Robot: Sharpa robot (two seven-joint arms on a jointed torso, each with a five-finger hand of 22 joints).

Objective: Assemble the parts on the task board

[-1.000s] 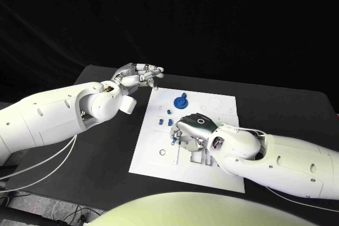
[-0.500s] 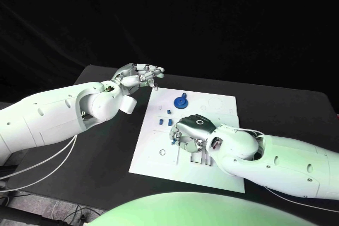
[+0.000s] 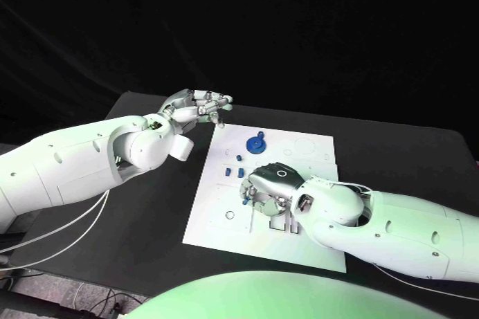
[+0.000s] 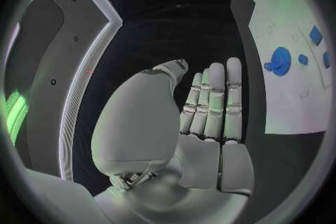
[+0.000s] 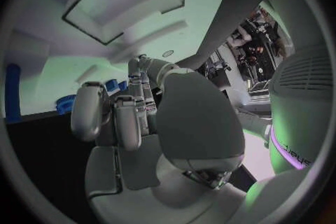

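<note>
Several small blue parts (image 3: 239,172), round one (image 3: 255,144), white task board (image 3: 309,147)

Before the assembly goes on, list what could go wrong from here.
The right hand sits low on the task board, covering parts, so a small blue piece beside it could be knocked away. The left hand hovers beyond the board's far corner near the blue round part; a careless sweep might hit it.

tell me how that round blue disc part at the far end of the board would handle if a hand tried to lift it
The round blue part looks like rigid moulded plastic, so probably stiff and light. Lying flat on the task board, it seems unlikely to roll. Its low profile may make it hard to pinch; the raised knob probably offers the best purchase.
</note>
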